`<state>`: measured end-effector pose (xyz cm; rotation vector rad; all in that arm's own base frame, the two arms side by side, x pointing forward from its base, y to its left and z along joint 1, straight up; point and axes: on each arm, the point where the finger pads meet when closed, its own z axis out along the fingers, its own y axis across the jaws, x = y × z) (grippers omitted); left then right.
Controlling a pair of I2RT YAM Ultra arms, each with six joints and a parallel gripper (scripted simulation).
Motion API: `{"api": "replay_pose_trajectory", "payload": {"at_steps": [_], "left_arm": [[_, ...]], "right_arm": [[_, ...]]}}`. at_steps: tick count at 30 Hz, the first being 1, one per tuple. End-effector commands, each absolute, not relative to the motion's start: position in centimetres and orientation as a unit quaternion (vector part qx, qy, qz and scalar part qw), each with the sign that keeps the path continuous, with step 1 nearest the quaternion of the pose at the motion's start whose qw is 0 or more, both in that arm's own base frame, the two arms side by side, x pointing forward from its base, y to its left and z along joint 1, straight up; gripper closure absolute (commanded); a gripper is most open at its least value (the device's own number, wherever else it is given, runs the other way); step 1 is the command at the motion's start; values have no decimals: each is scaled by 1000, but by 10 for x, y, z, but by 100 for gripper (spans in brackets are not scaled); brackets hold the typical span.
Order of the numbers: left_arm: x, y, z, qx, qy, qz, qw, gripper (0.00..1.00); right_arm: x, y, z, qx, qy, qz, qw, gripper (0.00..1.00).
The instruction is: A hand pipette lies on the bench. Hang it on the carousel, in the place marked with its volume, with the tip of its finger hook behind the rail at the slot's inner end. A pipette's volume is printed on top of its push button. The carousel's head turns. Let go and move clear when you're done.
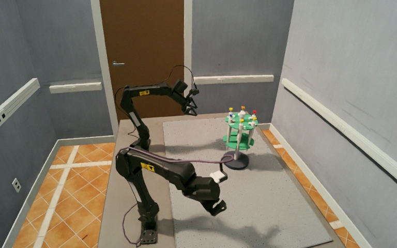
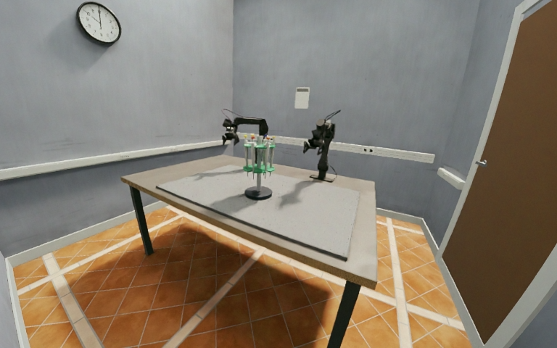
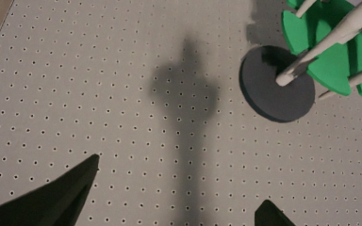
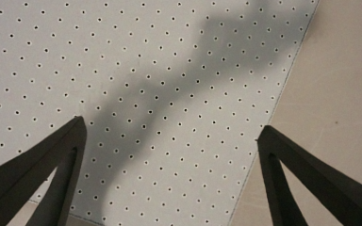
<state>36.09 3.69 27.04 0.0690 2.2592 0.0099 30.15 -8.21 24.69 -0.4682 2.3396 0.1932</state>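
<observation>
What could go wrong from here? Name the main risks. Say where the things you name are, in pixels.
The carousel [image 1: 232, 143] [image 2: 260, 168] [image 3: 294, 35] carries closely spaced pipettes [image 1: 239, 134] [image 2: 253, 154] [image 3: 337, 37]; if the open left tool [image 1: 196, 111] [image 2: 305, 148] [image 3: 183, 186] swings in among them, it could knock one loose.

Since the head turns, a sideways brush might rotate it and spoil the slot alignment.

No volume marks or hook tips are readable in these views, so a pipette in the wrong place or poorly hooked could go unnoticed.
</observation>
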Motion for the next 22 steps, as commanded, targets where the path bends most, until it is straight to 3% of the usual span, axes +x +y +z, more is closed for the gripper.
{"api": "replay_pose_trajectory", "payload": {"at_steps": [1,22], "left_arm": [[339,37,262,102,917,-42,383,0],[285,138,253,103,917,-39,384,0]], "right_arm": [[305,-85,253,-184,904,73,379,0],[305,-85,253,-184,904,73,379,0]]}}
